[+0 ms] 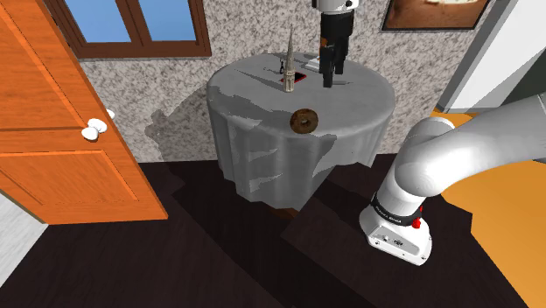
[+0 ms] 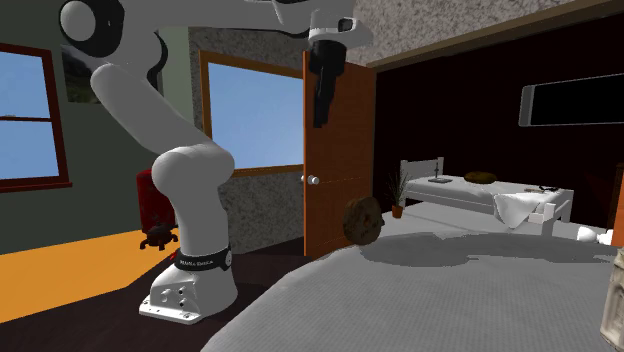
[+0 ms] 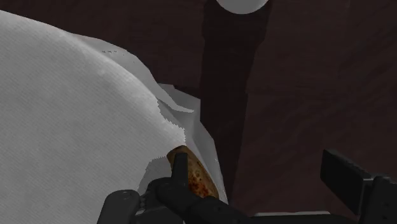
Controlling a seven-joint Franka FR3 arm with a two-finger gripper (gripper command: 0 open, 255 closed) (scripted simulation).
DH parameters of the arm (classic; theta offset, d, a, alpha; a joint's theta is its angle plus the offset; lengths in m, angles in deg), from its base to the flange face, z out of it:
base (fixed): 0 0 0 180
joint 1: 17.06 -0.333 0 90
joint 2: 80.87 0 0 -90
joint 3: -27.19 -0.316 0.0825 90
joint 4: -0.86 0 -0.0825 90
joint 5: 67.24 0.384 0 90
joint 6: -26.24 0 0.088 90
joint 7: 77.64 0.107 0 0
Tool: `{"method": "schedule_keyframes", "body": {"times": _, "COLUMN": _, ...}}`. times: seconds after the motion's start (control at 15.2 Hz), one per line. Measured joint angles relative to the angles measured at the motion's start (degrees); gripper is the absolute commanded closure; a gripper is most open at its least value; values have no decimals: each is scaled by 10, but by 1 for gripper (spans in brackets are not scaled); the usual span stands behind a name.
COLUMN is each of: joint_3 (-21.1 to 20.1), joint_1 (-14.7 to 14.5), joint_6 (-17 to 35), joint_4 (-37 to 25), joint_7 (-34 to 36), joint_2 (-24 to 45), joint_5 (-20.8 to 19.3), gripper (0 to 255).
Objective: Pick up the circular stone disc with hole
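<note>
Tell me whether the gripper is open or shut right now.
Open. The gripper shows its black fingers standing well apart in the wrist view, clasping nothing; the brown disc lies on the grey tablecloth.

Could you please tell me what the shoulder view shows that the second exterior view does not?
The shoulder view gives the round table and its draped cloth from above, with a slender spire figurine standing whole on it. The second exterior view gives a pale bed and a potted plant through the doorway. Both share the brown disc, the black gripper above the table, and the orange door.
</note>
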Motion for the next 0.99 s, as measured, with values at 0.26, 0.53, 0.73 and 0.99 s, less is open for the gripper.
{"method": "schedule_keyframes", "body": {"times": 0.26, "joint_3": 20, "joint_1": -13, "joint_6": 60, "joint_4": 48, "joint_7": -48, "joint_2": -15, "joint_5": -11, "gripper": 0}}
{"method": "schedule_keyframes", "body": {"times": 0.53, "joint_3": 67, "joint_1": -35, "joint_6": 181, "joint_4": 124, "joint_7": -144, "joint_2": -24, "joint_5": -35, "gripper": 0}}
{"method": "schedule_keyframes", "body": {"times": 0.73, "joint_3": 109, "joint_1": -53, "joint_6": 276, "joint_4": 168, "joint_7": -222, "joint_2": -14, "joint_5": -50, "gripper": 0}}
{"method": "schedule_keyframes", "body": {"times": 0.99, "joint_3": 166, "joint_1": -83, "joint_6": 398, "joint_4": 207, "joint_7": -322, "joint_2": 21, "joint_5": -60, "gripper": 0}}
